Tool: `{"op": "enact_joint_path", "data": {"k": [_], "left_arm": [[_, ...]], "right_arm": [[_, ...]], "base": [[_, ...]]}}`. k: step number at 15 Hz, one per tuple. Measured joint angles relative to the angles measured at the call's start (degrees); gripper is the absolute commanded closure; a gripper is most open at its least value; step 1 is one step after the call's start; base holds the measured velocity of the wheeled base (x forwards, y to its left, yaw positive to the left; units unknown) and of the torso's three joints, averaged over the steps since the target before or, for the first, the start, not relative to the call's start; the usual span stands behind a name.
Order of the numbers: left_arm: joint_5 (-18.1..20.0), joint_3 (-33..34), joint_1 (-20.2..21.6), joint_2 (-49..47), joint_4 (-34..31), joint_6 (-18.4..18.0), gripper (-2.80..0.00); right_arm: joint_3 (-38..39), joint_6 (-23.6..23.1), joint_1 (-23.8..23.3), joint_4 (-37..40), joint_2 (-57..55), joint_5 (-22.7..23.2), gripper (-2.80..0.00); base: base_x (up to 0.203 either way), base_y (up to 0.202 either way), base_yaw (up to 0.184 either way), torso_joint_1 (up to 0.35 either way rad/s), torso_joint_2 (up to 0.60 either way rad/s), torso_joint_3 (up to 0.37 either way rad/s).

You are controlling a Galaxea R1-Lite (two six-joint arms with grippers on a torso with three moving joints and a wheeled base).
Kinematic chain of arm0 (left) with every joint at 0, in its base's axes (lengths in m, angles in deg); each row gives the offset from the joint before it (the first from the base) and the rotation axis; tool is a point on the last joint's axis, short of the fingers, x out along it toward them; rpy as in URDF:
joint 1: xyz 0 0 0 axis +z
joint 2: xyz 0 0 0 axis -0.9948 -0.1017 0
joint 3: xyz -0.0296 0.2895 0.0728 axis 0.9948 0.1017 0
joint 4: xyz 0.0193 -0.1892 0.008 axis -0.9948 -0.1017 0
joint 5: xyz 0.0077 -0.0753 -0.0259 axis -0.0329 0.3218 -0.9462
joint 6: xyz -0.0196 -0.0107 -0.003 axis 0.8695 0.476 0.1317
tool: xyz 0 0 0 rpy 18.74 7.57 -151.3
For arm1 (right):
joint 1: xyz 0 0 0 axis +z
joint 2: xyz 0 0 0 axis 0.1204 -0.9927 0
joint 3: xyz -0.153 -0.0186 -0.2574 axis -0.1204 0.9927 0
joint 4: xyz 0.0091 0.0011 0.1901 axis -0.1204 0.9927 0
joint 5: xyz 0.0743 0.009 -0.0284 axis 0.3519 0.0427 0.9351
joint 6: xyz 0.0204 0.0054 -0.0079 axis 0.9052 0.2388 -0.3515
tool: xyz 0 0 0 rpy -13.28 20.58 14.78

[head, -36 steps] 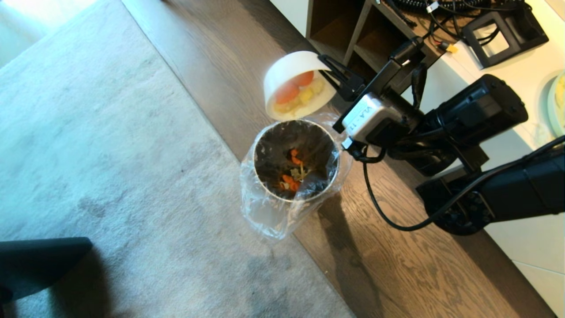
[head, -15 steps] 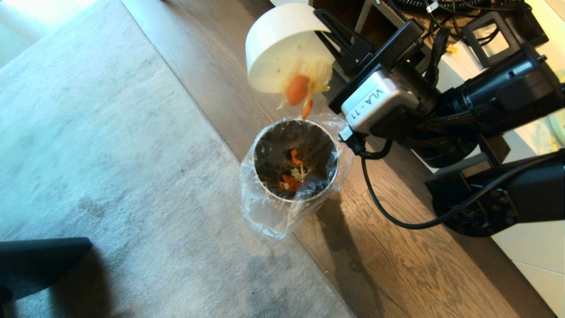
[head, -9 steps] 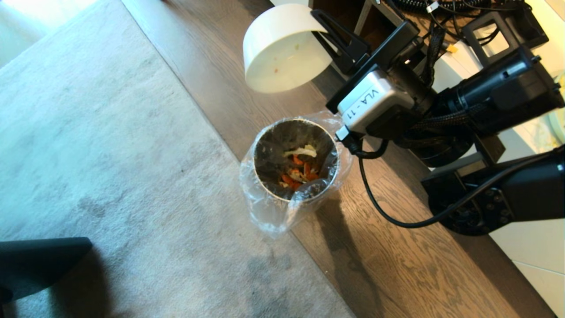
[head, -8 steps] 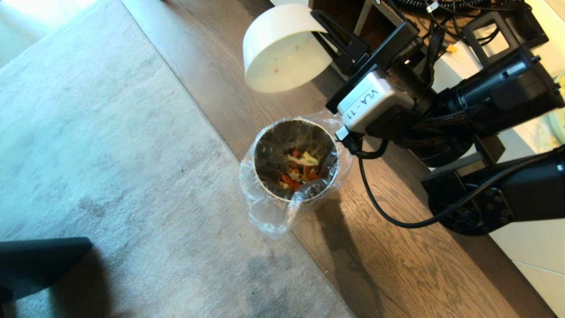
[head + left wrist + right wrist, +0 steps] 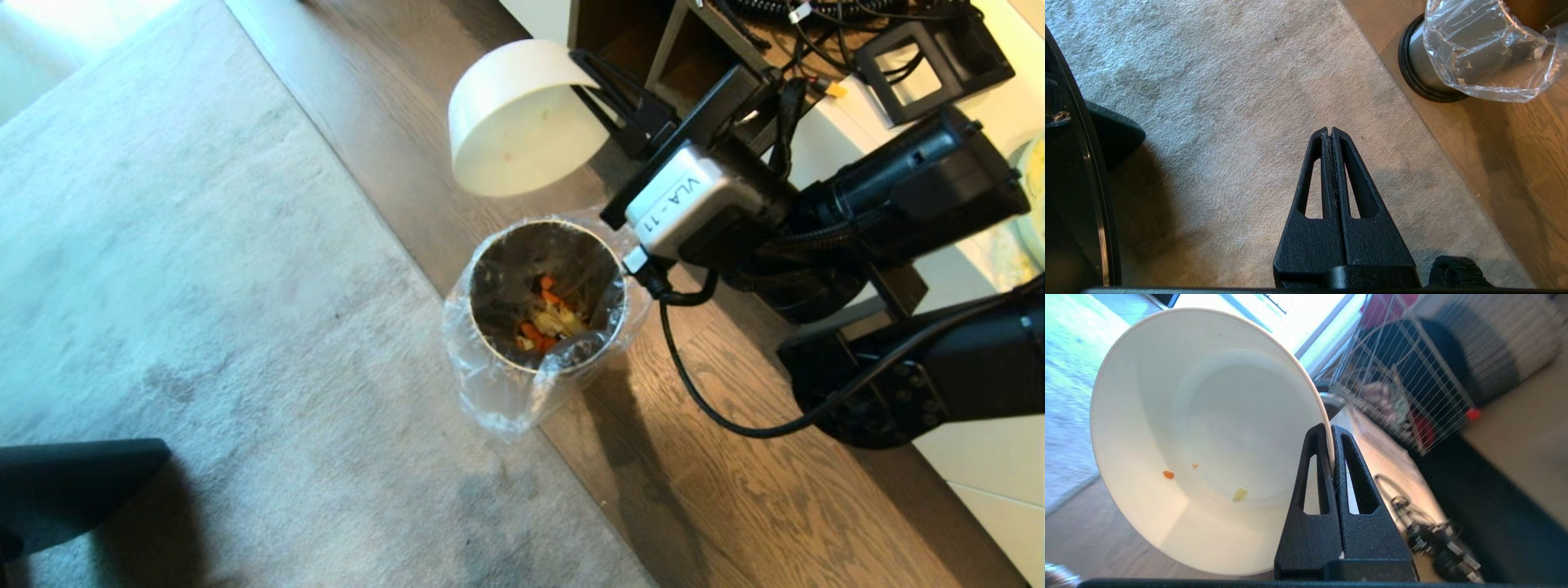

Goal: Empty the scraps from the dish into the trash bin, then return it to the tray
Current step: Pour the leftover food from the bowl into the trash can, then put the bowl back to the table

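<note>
Orange scraps (image 5: 545,320) inside plastic-lined trash bin (image 5: 490,384)

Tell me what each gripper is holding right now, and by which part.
The right gripper pinches the white dish by its rim. The left gripper holds nothing.

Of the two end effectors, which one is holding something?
The right end effector: it is pinched on the white bowl's rim. The left end effector is shut on nothing, above the carpet.
</note>
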State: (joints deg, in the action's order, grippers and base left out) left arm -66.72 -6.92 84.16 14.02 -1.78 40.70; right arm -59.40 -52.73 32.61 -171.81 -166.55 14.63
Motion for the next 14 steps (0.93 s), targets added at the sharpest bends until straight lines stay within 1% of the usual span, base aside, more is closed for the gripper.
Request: {"op": "enact_joint_path", "data": {"k": [3, 5, 7, 9, 10, 12, 14], "left_arm": [[-0.01, 0.0, 0.0, 0.0, 0.0, 0.01, 0.0], [0.0, 0.0, 0.0, 0.0, 0.02, 0.0, 0.0], [-0.01, 0.0, 0.0, 0.0, 0.01, -0.02, 0.0], [0.0, 0.0, 0.0, 0.0, 0.0, 0.0, 0.0], [-0.01, 0.0, 0.0, 0.0, 0.0, 0.0, 0.0], [-0.01, 0.0, 0.0, 0.0, 0.01, 0.01, 0.0], [-0.01, 0.0, 0.0, 0.0, 0.0, 0.0, 0.0]], "right_arm": [[2.29, 7.0, -0.24, 0.07, 1.53, -5.97, 0.0], [2.74, 10.26, -1.2, 3.98, 3.32, -10.02, 0.0], [3.49, 12.77, -3.13, 9.39, 5.72, -13.03, 0.0], [5.69, 16.65, -5.1, 15.57, 8.77, -15.1, 0.0], [7.13, 19.49, -6.03, 18.64, 10.56, -16.62, 0.0], [9.69, 26.63, -8.09, 25.96, 14.37, -19.05, 0.0], [11.48, 33.57, -10.77, 34.35, 18.18, -19.53, 0.0]], "base": [[0.0, 0.0, 0.0, 0.0, 0.0, 0.0], [0.0, 0.0, 0.0, 0.0, 0.0, 0.0], [0.0, 0.0, 0.0, 0.0, 0.0, 0.0], [0.0, 0.0, 0.0, 0.0, 0.0, 0.0], [0.0, 0.0, 0.0, 0.0, 0.0, 0.0], [0.0, 0.0, 0.0, 0.0, 0.0, 0.0], [0.0, 0.0, 0.0, 0.0, 0.0, 0.0]]}}
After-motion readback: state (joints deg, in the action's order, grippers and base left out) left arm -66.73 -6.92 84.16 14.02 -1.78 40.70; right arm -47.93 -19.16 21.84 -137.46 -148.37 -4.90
